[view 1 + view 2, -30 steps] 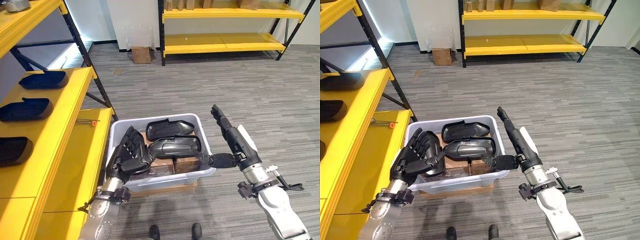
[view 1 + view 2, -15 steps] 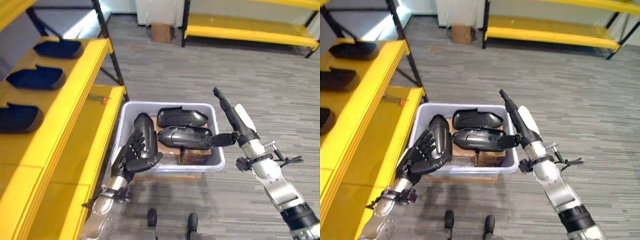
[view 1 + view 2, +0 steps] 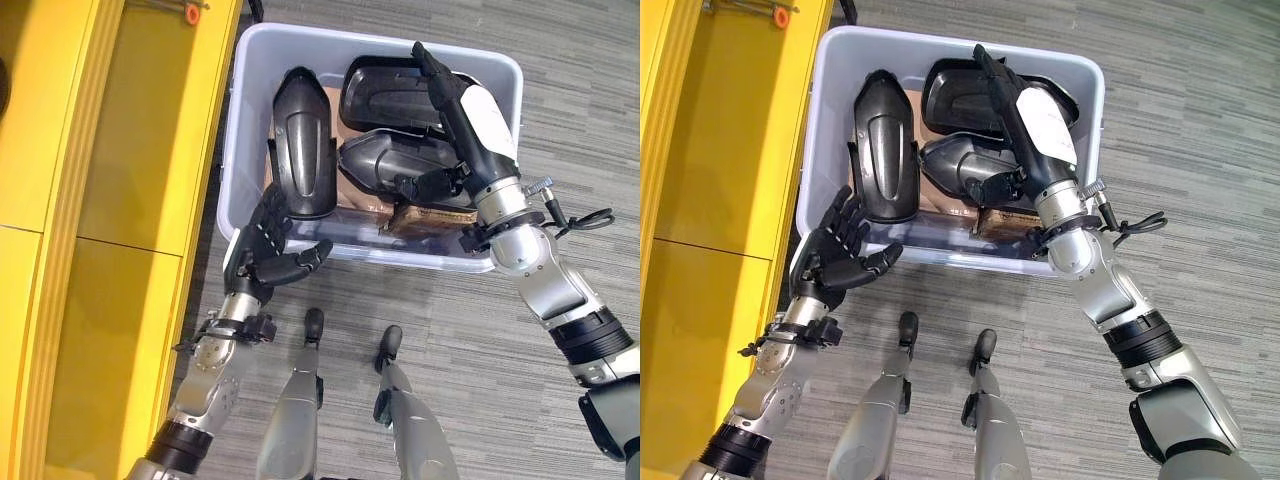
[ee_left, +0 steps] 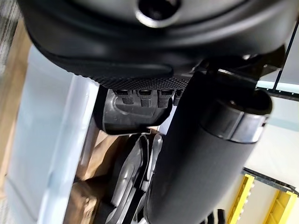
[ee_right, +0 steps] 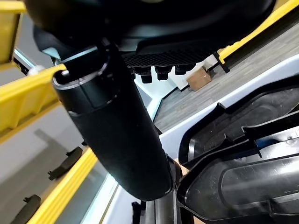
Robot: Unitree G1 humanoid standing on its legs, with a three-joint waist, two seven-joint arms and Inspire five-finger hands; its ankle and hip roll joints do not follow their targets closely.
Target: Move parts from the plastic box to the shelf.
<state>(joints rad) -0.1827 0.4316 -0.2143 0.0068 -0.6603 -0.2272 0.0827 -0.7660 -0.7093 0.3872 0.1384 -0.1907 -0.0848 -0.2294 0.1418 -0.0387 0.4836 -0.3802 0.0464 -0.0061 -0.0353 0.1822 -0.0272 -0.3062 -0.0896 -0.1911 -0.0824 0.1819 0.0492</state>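
The left hand [image 3: 262,252] hung low with fingers spread and relaxed, thumb jutting sideways. The right hand [image 3: 468,135] reached forward on a bent arm, fingers straight, thumb [image 3: 425,185] angled inward.

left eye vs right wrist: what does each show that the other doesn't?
Left eye alone: the left robot hand, fingers spread, at the plastic box's near rim; the upright black part at the box's left side; an orange-tipped tool on the yellow shelf.
Right wrist alone: a cardboard box on the floor and black parts on a yellow shelf.
Both: the right robot hand over black parts in the box.
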